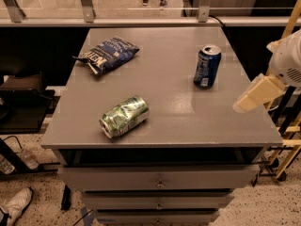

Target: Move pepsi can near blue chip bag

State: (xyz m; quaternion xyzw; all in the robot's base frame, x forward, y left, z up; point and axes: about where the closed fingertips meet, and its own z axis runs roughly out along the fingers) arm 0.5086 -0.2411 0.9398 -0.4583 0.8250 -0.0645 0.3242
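Note:
The pepsi can [207, 66] is dark blue with a silver top and stands upright at the table's right side. The blue chip bag [108, 53] lies flat at the back left, dark blue with white lettering. My gripper [256, 94] is a cream-coloured piece under a white arm housing, hovering over the table's right edge. It is to the right of the can and a little nearer the front, apart from it and holding nothing that I can see.
A crushed green and silver can [124, 117] lies on its side near the front left. The grey table [164, 98] has drawers below. A glass railing runs behind it. A yellow frame [289, 126] stands at the right and a shoe [16, 205] lies on the floor.

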